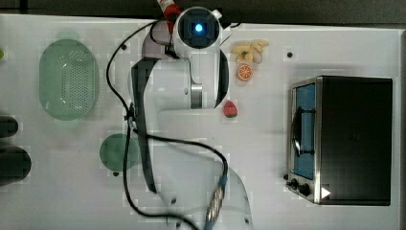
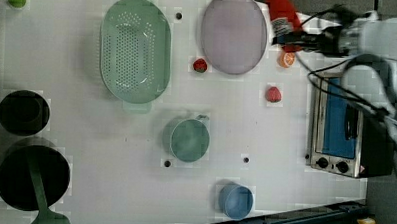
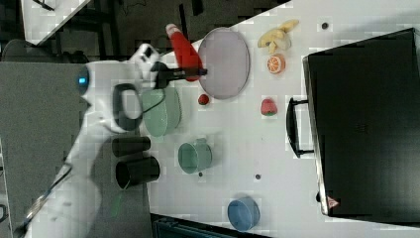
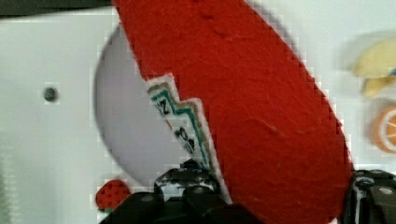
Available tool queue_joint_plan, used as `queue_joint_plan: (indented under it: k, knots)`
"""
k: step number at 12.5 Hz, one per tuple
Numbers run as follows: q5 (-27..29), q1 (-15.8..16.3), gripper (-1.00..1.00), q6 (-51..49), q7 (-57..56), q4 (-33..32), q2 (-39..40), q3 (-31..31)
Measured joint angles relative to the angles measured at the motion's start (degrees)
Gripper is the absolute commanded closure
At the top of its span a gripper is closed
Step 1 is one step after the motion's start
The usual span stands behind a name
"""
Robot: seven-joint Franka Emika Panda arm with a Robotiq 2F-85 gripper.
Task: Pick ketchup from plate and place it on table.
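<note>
- Clamped in the gripper point(image 3: 197, 72): ketchup point(image 3: 182, 48), lifted clear of the plate point(image 3: 225, 62).
- Long axis tilted, cap toward eleven o'clock in the right view.
- Beyond, plate bare; green basket point(image 2: 134, 49) and cups hold nothing.

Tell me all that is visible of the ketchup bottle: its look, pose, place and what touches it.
The ketchup is a slim red bottle with a white cap and a white label edged in a zigzag. It looks soft and felt-like in the wrist view. The gripper holds it near its base, a finger pressing on each side. The right view shows it raised off the plate, beside the plate's edge, cap pointing away from the table. Nothing else touches it.
</note>
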Motion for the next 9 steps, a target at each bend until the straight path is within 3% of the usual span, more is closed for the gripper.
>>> queue_joint_plan:
  k: [5,9]
  knots:
    - [0.1,-0.1,-0.27,-10.8,4.9,-1.5,-12.1,-1.0]
    - [-0.3,-1.2,-0.27,-12.8,8.2,-12.9,-22.3,-2.5]
